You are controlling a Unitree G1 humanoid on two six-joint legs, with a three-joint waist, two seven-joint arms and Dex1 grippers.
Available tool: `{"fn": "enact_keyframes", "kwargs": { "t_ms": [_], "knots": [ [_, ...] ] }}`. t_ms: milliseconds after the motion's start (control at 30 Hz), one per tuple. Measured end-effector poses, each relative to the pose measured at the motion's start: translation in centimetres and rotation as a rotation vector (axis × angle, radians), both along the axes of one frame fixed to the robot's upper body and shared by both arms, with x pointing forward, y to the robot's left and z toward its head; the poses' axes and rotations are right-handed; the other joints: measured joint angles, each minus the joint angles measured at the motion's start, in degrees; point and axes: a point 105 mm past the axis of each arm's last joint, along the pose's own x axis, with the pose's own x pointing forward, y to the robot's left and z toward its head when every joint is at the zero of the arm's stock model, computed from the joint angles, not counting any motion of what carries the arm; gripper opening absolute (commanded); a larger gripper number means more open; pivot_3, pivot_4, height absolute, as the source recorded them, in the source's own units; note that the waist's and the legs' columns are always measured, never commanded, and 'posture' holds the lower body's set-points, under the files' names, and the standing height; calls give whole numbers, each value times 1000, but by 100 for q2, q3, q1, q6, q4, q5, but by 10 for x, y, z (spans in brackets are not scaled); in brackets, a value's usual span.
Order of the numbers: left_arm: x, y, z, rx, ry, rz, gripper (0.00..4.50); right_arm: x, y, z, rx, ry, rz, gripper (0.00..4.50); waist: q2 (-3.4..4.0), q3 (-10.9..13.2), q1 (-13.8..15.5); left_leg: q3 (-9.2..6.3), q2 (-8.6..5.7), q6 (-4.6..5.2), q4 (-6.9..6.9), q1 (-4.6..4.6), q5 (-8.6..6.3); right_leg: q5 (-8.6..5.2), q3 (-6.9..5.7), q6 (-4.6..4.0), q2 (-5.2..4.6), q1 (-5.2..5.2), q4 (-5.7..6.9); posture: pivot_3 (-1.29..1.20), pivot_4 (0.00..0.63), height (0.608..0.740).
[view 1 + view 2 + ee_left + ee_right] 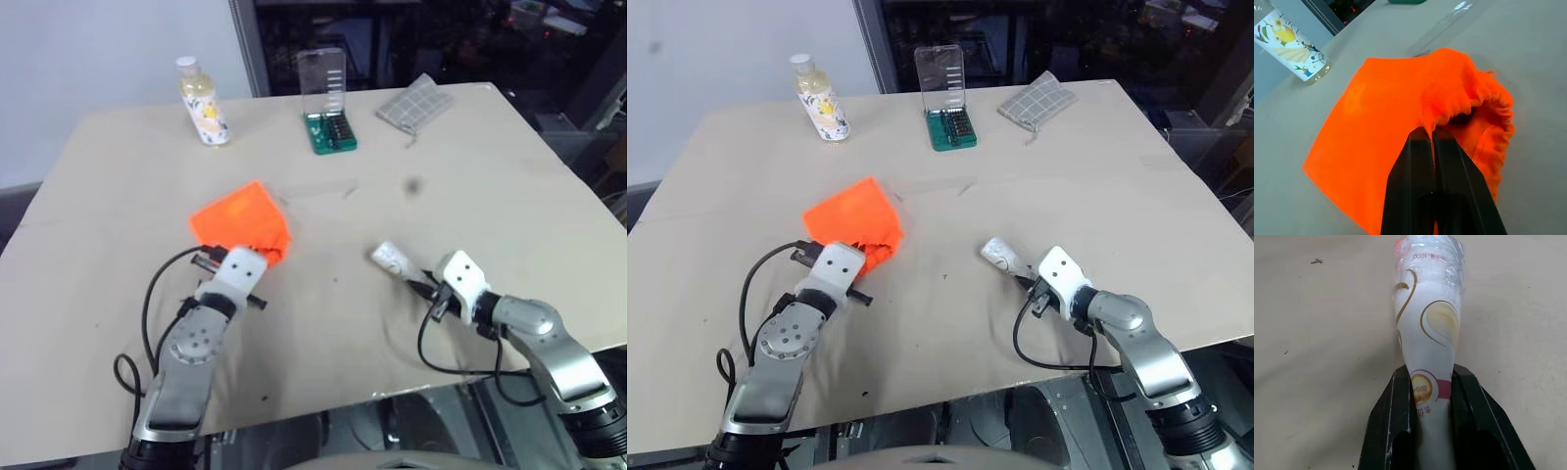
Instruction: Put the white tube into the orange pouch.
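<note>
The orange pouch [241,223] lies on the tan table left of centre, its gathered mouth turned toward me. My left gripper [1432,139] is shut on the rim of that mouth, pinching a fold of the orange pouch [1400,107] between its black fingers. The white tube [390,258] lies to the right of the pouch, near the table's front. My right gripper [1431,382] is shut on the lower end of the white tube [1430,318], which points away from the fingers along the table.
At the back of the table stand a clear yellowish bottle [203,101], a green case with a clear upright lid [327,98] and a grey checked cloth pouch [415,103]. The table's front edge [323,406] runs just below both arms.
</note>
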Motion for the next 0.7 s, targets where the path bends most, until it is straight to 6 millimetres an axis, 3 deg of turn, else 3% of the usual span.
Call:
{"fn": "enact_keyframes", "kwargs": {
  "t_ms": [167, 300, 533, 700],
  "knots": [
    [2, -15, 16, -190, -8, -37, 57, -2, 5, 3, 6, 15, 40, 287, 2, 6, -4, 0, 0, 0, 0, -2, 0, 0, -1, 0, -1, -1, 1, 0, 150, 740],
    [7, -34, 34, -266, -11, -121, 57, -11, 31, 5, 38, 56, 149, 287, 14, 21, -12, -3, -2, -1, -8, -3, 0, 4, -4, -8, 9, -6, 0, 0, 150, 740],
    [11, -54, 34, -293, 52, -189, 57, 1, 67, 20, 17, 11, 264, 287, 24, 51, -6, -2, -10, -13, -9, -13, 7, 13, -1, -23, 4, -13, -6, 0, 150, 740],
    [10, -67, 33, -315, 83, -239, 57, 15, 89, 19, -2, 18, 292, 287, 28, 60, -3, -3, -13, -28, -10, -21, 14, 14, 0, -25, 2, -21, -7, 0, 150, 740]
  ]
}}
